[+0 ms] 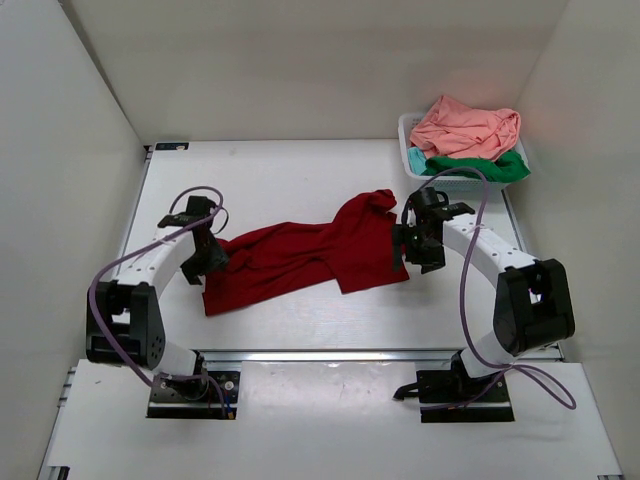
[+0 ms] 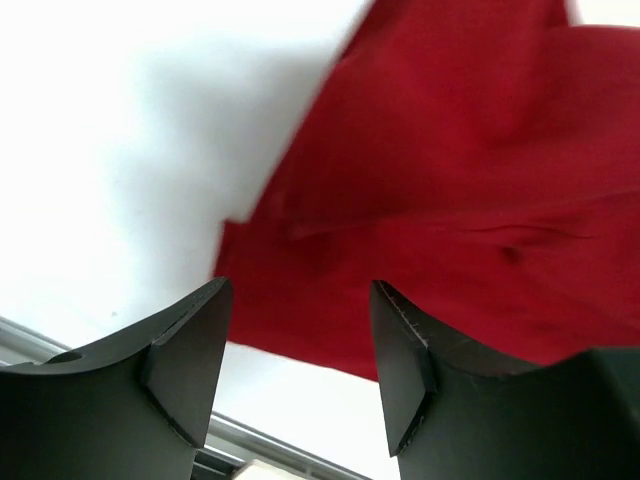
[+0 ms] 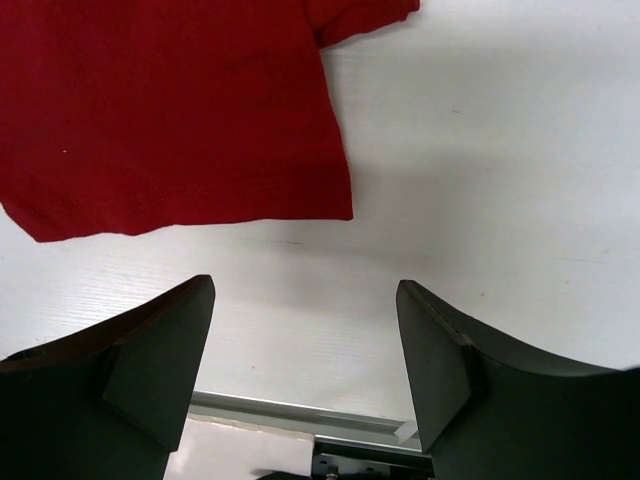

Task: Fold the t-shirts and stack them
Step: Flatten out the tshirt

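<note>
Dark red t-shirt (image 1: 300,255), rumpled; my left gripper (image 2: 300,300) and right gripper (image 3: 305,290) at its ends, both wide, apparently empty.

Looks down on the whole tabletop (image 1: 280,170) from above, behind; sits close, low at each wrist, sharing the dark red t-shirt (image 1: 300,255).

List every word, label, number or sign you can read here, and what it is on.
No readable text in any view.
The dark red shirt, pink shirt, green shirt and basket show no print.
A small dark patch at the far left corner of the table may be a label, too small to read.
</note>
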Motion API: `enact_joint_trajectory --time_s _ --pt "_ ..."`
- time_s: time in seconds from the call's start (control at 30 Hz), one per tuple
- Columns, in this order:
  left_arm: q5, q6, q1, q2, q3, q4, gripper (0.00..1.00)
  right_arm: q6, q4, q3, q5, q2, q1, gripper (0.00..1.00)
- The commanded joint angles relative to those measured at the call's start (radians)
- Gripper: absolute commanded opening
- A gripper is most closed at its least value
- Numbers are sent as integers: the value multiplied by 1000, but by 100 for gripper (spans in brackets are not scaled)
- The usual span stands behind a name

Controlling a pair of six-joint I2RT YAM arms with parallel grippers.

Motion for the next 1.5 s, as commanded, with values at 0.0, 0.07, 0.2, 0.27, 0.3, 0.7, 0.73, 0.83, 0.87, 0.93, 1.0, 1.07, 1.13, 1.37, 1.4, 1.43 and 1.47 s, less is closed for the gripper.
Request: enact_joint_trajectory --time_s 0.0,0.07,0.2,0.27,0.3,0.7,0.73,0.83,0.87,0.93,1.0,1.07,1.13,1.37,1.4,1.43,1.47 --pt "-65 -24 -2 -78 -40 24 68 25 87 -13 -11 -50 7 71" --pt "-73 -24 -14 -81 -63 48 68 23 96 -37 -17 -51 4 71" --pt "-41 -54 -8 -88 -120 134 68 25 104 -44 -35 -44 -3 71" --pt "-28 -58 -16 -80 -143 171 69 19 96 -42 -35 -45 0 71" --pt "-31 -67 -19 -71 -141 183 69 13 101 -42 -34 -39 4 72" --pt "-30 -89 -14 -22 -161 257 57 -3 98 -67 -46 -39 -20 70" --pt "-39 -89 -16 -9 -163 257 57 -7 90 -62 -45 -35 -25 70" --pt "-39 -89 -16 4 -155 258 56 -12 95 -48 -37 -25 -22 70" --pt "-42 -90 -22 6 -157 267 56 -12 92 -45 -45 -24 -22 70" --pt "-54 -95 -25 27 -151 263 57 -15 98 -50 -46 -19 -28 70" --pt "-56 -86 -19 40 -155 260 57 -15 99 -36 -51 -16 -28 70" --pt "-38 -84 -8 34 -164 274 53 -18 101 -34 -51 -13 -22 70" --pt "-42 -84 1 26 -168 287 44 -18 99 -36 -54 -15 -26 70" --pt "-28 -66 -2 1 -96 235 18 -10 119 -41 -75 -9 -34 70" --pt "-22 -54 6 -2 -82 222 11 -15 121 -44 -74 -6 -36 70" --pt "-10 -55 1 -3 -74 212 10 -13 124 -39 -74 -4 -33 69" --pt "-8 -54 1 -3 -60 203 6 -10 129 -41 -80 -5 -32 69"
